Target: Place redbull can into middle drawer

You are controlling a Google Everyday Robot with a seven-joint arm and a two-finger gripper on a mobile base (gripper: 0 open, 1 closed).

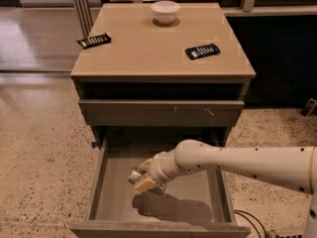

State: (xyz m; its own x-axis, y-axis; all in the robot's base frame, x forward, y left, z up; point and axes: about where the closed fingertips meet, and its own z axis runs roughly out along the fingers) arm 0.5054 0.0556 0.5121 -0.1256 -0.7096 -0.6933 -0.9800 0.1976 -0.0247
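Robot claw (143, 175) over open middle drawer (115, 202), clamped on redbull can (134, 176). Can tilted, above drawer floor near centre, shadow beneath. On worktop (148, 48) above drawer: white bowl (165, 11), rear edge.

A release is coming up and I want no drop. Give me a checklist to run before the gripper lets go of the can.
1. The middle drawer is pulled open: ok.
2. The gripper is inside the drawer's walls, shut on the redbull can: ok.
3. Drawer floor under the can is bare: ok.
4. Can resting on the floor: not ok; its shadow lies apart from it, so it seems held above.
5. Can level: not ok, tilted.
6. Clearance of the arm over the right wall: cannot tell.
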